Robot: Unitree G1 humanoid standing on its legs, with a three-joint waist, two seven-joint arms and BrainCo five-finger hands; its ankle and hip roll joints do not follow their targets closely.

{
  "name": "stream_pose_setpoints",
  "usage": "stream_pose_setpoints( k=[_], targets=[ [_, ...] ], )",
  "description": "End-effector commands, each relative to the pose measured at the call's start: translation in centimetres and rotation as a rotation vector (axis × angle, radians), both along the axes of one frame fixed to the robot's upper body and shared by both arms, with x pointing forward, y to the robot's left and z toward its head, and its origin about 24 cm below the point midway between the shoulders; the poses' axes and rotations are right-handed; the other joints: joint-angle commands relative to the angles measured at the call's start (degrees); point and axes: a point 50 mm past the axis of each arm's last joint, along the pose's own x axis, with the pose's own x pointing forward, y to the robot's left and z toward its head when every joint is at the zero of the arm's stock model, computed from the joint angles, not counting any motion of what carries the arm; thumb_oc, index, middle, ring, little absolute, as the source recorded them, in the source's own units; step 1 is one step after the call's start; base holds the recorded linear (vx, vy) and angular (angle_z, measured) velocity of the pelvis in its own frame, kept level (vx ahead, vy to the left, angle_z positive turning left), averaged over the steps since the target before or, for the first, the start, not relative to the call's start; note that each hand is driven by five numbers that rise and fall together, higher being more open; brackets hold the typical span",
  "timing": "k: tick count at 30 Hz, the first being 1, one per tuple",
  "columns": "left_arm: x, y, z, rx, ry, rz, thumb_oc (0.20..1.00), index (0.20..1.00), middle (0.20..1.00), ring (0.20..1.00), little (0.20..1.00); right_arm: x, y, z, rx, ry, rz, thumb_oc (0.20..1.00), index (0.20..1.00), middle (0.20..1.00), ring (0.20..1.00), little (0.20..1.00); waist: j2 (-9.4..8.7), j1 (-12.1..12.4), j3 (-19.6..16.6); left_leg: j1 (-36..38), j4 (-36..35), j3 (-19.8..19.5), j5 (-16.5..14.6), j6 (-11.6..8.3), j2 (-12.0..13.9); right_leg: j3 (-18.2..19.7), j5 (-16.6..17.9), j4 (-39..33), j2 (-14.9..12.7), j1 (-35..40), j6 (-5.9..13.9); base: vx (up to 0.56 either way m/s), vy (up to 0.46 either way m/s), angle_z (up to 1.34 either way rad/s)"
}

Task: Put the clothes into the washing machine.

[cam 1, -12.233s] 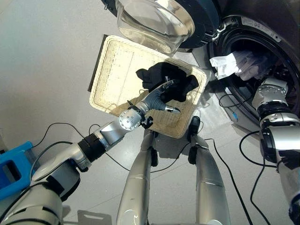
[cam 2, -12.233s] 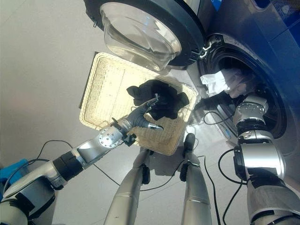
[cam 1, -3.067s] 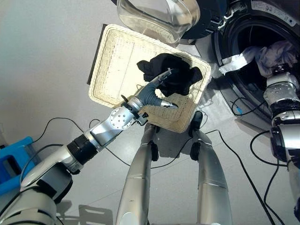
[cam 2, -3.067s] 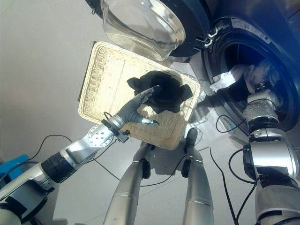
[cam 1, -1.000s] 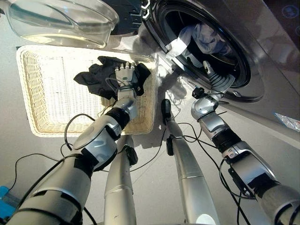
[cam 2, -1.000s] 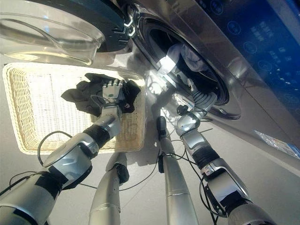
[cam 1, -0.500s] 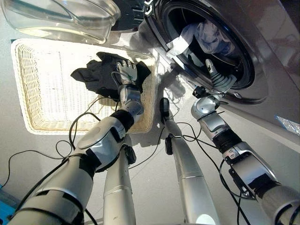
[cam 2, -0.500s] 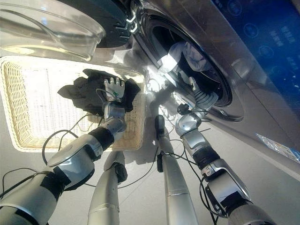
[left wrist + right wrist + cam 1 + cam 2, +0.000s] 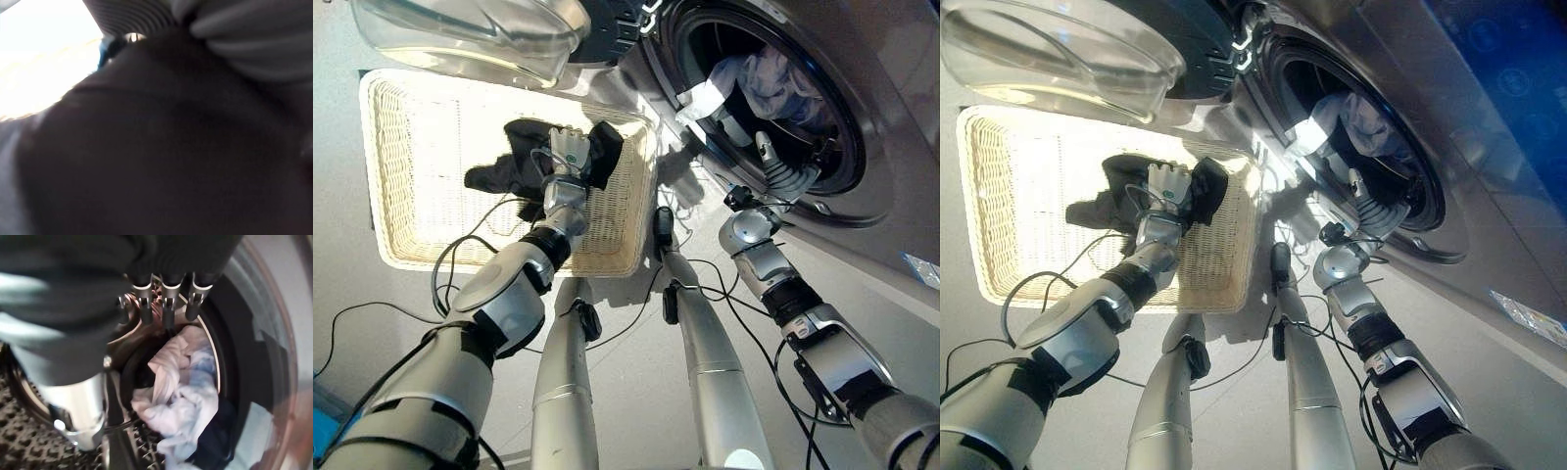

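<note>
Left hand [image 9: 570, 149] lay on the black garment [image 9: 514, 172] in the wicker basket [image 9: 406, 166], grip indeterminable; right hand [image 9: 773, 168], fingers straight, reached into the washing machine drum [image 9: 822, 108]

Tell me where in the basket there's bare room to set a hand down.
The wicker basket is bare across its half away from the washer. The half toward the washing machine is crowded: the black garment lies there under the left hand.

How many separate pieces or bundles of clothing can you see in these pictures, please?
2: a black crumpled garment in the cream wicker basket under the left hand, and a pale white-blue bundle inside the drum; others may be hidden.
</note>
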Motion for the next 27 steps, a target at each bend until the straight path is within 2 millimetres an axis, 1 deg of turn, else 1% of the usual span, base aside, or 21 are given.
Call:
stream_pose_setpoints(
  k=[1,2,3,4,5,6,7,8,9,10,11,12,13,14,16,18,19,20,22,23,27],
  targets=[
    [-0.7,4.8,-2.1,-0.184,-0.002,0.086,0.200,0.200,0.200,0.200,0.200,-0.8,-1.1,0.9,0.047,-0.102,-0.014,1.000,1.000,1.000,1.000,1.000,-1.22,0.9,0.7,2.0,0.5,2.1,-1.6,-2.81,-2.9,-1.1,2.9,-0.2,0.9,1.6,7.40,0.00,0.038,0.06],
    [-0.7,4.8,-2.1,-0.202,-0.010,0.078,0.200,0.200,0.200,0.200,0.200,-0.8,-1.1,0.9,0.046,-0.103,-0.016,1.000,1.000,1.000,1.000,1.000,-1.21,0.9,0.7,2.1,0.5,2.1,-1.5,-2.81,-2.9,-1.1,2.9,-0.2,0.9,1.7,7.39,0.00,0.050,0.05],
    [-0.8,5.0,-2.3,-0.322,-0.050,0.039,0.200,0.200,0.200,0.200,0.200,-1.0,-1.2,0.9,0.036,-0.104,-0.025,1.000,1.000,1.000,1.000,1.000,-1.08,1.1,0.7,2.3,0.4,2.1,-1.5,-2.73,-3.1,-1.1,2.7,-0.1,0.9,1.9,7.34,0.00,0.039,0.03],
    [-0.9,5.1,-2.4,-0.404,-0.077,0.025,0.200,0.200,0.200,0.200,0.200,-1.0,-1.1,1.0,0.028,-0.106,-0.027,1.000,1.000,1.000,1.000,1.000,-1.05,1.2,0.7,2.5,0.2,2.1,-1.4,-2.70,-3.2,-1.2,2.7,-0.2,0.9,2.1,7.32,0.00,0.040,0.03],
    [-0.9,5.1,-2.3,-0.433,-0.091,0.014,0.200,0.200,0.200,0.200,0.200,-1.1,-1.1,1.0,0.025,-0.106,-0.028,1.000,1.000,1.000,1.000,1.000,-1.03,1.2,0.7,2.6,0.2,2.1,-1.4,-2.67,-3.2,-1.1,2.7,-0.2,0.9,2.2,7.30,0.00,0.050,0.03],
    [-1.0,5.0,-2.0,-0.640,-0.162,-0.040,0.200,0.200,0.200,0.200,0.200,-1.2,-0.9,1.2,-0.008,-0.113,-0.019,1.000,1.000,1.000,1.000,1.000,-0.96,1.5,0.7,2.8,0.1,1.9,-1.5,-2.56,-3.3,-1.1,2.2,0.2,1.0,2.3,7.20,0.00,0.039,0.03],
    [-1.0,5.1,-2.1,-0.646,-0.156,-0.036,0.200,0.200,0.200,0.200,0.200,-1.2,-0.9,1.2,-0.011,-0.113,-0.018,1.000,1.000,1.000,1.000,1.000,-0.95,1.5,0.7,2.9,0.1,1.8,-1.5,-2.55,-3.3,-1.1,2.2,0.2,1.0,2.4,7.20,0.00,0.051,0.01],
    [-1.0,4.9,-1.8,-0.752,-0.190,-0.077,0.200,0.200,0.200,0.200,0.200,-1.2,-0.6,1.3,-0.037,-0.115,0.003,1.000,1.000,1.000,1.000,1.000,-0.92,1.6,0.7,3.1,0.1,1.7,-1.5,-2.51,-3.4,-1.1,2.0,0.3,1.0,2.6,7.18,0.00,0.040,0.02],
    [-1.1,4.7,-1.5,-0.891,-0.223,-0.133,0.200,0.200,0.200,0.200,0.200,-1.2,-0.2,1.6,-0.095,-0.123,0.059,1.000,1.000,1.000,1.000,1.000,-0.87,1.9,0.7,3.2,0.2,1.5,-1.5,-2.47,-3.6,-1.0,1.6,0.6,1.0,2.7,7.08,0.00,0.038,0.02],
    [-1.1,4.7,-1.5,-0.892,-0.223,-0.133,0.200,0.200,0.200,0.200,0.200,-1.2,-0.1,1.6,-0.095,-0.122,0.059,1.000,1.000,1.000,1.000,1.000,-0.86,1.9,0.7,3.2,0.2,1.5,-1.6,-2.47,-3.6,-1.1,1.6,0.6,1.0,2.7,7.08,0.00,0.040,0.02],
    [-1.2,4.2,-1.4,-1.059,-0.251,-0.194,0.200,0.200,0.200,0.200,0.200,-1.3,0.4,1.8,-0.181,-0.122,0.100,1.000,1.000,1.000,1.000,1.000,-0.74,2.2,0.7,3.4,0.4,1.1,-1.6,-2.35,-3.9,-1.1,1.2,1.0,1.1,2.9,6.95,0.00,0.000,0.00],
    [-1.3,3.9,-1.3,-1.141,-0.266,-0.228,0.200,0.200,0.200,0.200,0.200,-1.3,0.8,1.9,-0.238,-0.120,0.147,1.000,1.000,1.000,1.000,1.000,-0.67,2.4,0.7,3.4,0.4,0.9,-1.7,-2.25,-4.1,-1.1,1.1,1.2,1.1,3.0,6.90,0.00,0.000,0.00],
    [-1.3,3.8,-1.3,-1.173,-0.273,-0.242,0.200,0.200,0.200,0.200,0.200,-1.3,1.0,2.0,-0.257,-0.121,0.161,1.000,1.000,1.000,1.000,1.000,-0.65,2.4,0.7,3.5,0.4,0.9,-1.7,-2.23,-4.2,-1.1,1.0,1.3,1.1,3.1,6.89,0.00,0.000,0.00],
    [-1.5,3.3,-1.2,-1.327,-0.280,-0.312,0.200,0.200,0.200,0.200,0.200,-1.3,2.0,2.0,-0.370,-0.112,0.266,1.000,1.000,1.000,1.000,1.000,-0.66,2.7,0.7,3.8,0.4,0.7,-1.8,-2.04,-4.3,-1.3,0.7,1.7,1.1,3.3,6.85,0.00,0.009,0.03],
    [-1.8,2.9,-1.1,-1.440,-0.289,-0.376,0.200,0.200,0.200,0.200,0.200,-1.4,2.8,1.8,-0.449,-0.100,0.347,1.000,1.000,1.000,1.000,1.000,-0.68,3.0,0.7,4.0,0.4,0.6,-1.8,-1.95,-4.4,-1.5,0.5,1.8,0.9,3.5,6.88,0.00,0.001,0.07],
    [-2.3,2.1,-0.8,-1.615,-0.292,-0.505,0.200,0.200,0.200,0.200,0.200,-1.4,4.6,1.1,-0.617,-0.065,0.605,1.000,1.000,1.000,1.000,1.000,-0.90,3.5,0.7,4.4,0.5,0.1,-1.9,-1.85,-4.7,-2.2,0.2,2.1,0.6,4.0,6.91,0.00,-0.018,0.12],
    [-2.3,2.1,-0.9,-1.615,-0.292,-0.504,0.200,0.200,0.200,0.200,0.200,-1.4,4.6,1.1,-0.617,-0.065,0.606,1.000,1.000,1.000,1.000,1.000,-0.89,3.4,0.7,4.4,0.4,0.1,-1.9,-1.85,-4.7,-2.3,0.2,2.1,0.6,4.0,6.91,0.00,-0.033,0.15],
    [-2.5,1.8,-0.7,-1.658,-0.286,-0.545,0.200,0.200,0.200,0.200,0.200,-1.3,5.2,0.5,-0.674,-0.021,0.721,1.000,1.000,1.000,1.000,1.000,-0.98,3.8,0.7,4.7,0.2,-0.1,-1.9,-1.85,-4.8,-2.7,0.1,2.0,0.4,4.3,6.93,0.00,-0.032,0.14],
    [-2.6,1.6,-0.6,-1.700,-0.269,-0.582,0.200,0.200,0.200,0.200,0.200,-1.0,5.6,-0.2,-0.709,0.034,0.793,1.000,1.000,1.000,1.000,1.000,-1.11,4.1,0.7,4.9,0.1,-0.3,-1.8,-1.91,-4.9,-3.1,0.1,1.9,0.2,4.7,6.96,-0.01,-0.048,0.10],
    [-2.8,1.3,-0.6,-1.762,-0.241,-0.635,0.200,0.200,0.200,0.200,0.200,-0.5,5.7,-1.4,-0.751,0.122,0.897,1.000,1.000,1.000,1.000,1.000,-1.27,4.7,0.7,5.2,0.0,-0.6,-1.6,-1.95,-5.1,-3.8,0.1,1.8,-0.1,5.2,6.96,-0.01,-0.056,0.06],
    [-2.9,0.8,-0.4,-1.821,-0.200,-0.693,0.200,0.200,0.200,0.200,0.200,0.0,5.9,-2.1,-0.809,0.200,0.932,1.000,1.000,1.000,1.000,1.000,-1.25,5.2,0.7,5.5,0.0,-1.1,-1.6,-1.91,-5.4,-4.5,0.1,1.6,-0.4,5.8,6.94,0.00,-0.034,0.08]
  ],
)
